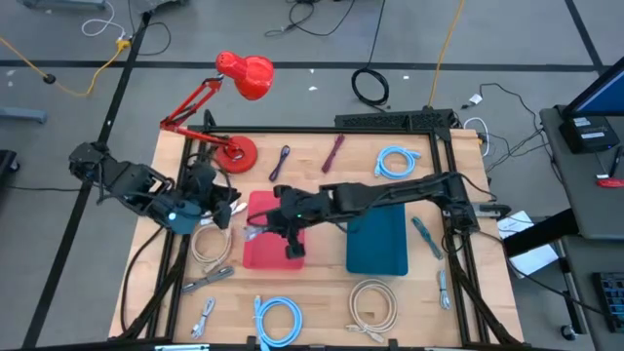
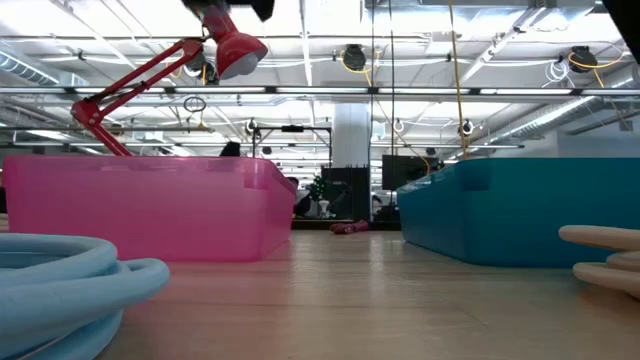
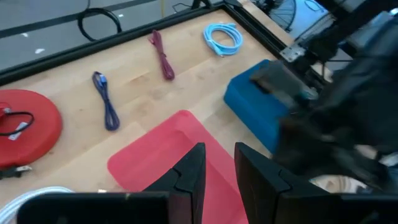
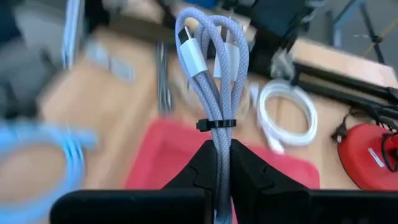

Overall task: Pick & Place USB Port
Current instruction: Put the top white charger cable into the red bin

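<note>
The right gripper [image 4: 219,163] is clenched on a bundled grey braided cable [image 4: 214,74], which stands up from between its jaws with a dark tie around its middle and a silver USB plug [image 4: 188,38] at the far end of the loop. Below and beyond the jaws lies the red bin [image 4: 180,155]; the overhead view puts this gripper [image 1: 290,237] over that bin [image 1: 265,252], with the blue bin [image 1: 378,242] off to its other side. So the carry looks nearly finished and the placing step is in hand: the next move likely calls for lowering the bundle inside the bin's walls and releasing it. The left gripper [image 3: 217,171] waits just beside the red bin's [image 3: 161,158] far left corner, jaws partly parted, nothing between them
</note>
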Robot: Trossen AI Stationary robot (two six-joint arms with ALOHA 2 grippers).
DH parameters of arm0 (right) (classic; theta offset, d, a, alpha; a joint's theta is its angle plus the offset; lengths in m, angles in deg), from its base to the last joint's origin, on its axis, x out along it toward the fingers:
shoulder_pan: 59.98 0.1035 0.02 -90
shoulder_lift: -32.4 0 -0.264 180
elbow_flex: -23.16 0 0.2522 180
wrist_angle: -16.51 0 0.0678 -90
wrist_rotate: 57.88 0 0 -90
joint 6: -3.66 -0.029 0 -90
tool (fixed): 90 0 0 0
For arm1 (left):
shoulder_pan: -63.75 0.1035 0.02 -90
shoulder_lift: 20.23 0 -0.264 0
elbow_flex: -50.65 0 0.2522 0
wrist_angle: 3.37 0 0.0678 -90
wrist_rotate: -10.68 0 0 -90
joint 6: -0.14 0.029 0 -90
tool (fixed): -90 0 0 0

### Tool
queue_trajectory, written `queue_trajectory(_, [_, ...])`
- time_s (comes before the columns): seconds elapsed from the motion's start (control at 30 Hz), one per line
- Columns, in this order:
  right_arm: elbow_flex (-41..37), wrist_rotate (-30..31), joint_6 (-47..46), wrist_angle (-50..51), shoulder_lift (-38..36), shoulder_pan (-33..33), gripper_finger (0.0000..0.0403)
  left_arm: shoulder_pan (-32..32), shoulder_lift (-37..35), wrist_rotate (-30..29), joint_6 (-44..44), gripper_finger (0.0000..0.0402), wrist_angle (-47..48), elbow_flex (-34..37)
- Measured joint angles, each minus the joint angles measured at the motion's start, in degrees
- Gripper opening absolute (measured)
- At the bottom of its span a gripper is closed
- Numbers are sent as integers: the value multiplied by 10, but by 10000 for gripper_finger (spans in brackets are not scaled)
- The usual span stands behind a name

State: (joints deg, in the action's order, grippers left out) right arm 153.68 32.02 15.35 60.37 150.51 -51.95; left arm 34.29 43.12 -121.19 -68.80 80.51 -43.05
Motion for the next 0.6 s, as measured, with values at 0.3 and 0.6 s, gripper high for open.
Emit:
queue_trajectory(0.3, [-23,1,185,142,53,4,13,-46,0,-17,-26,88,1,0])
queue_trajectory(0.6, [-22,31,239,100,64,19,13,-49,0,-17,-34,88,2,0])
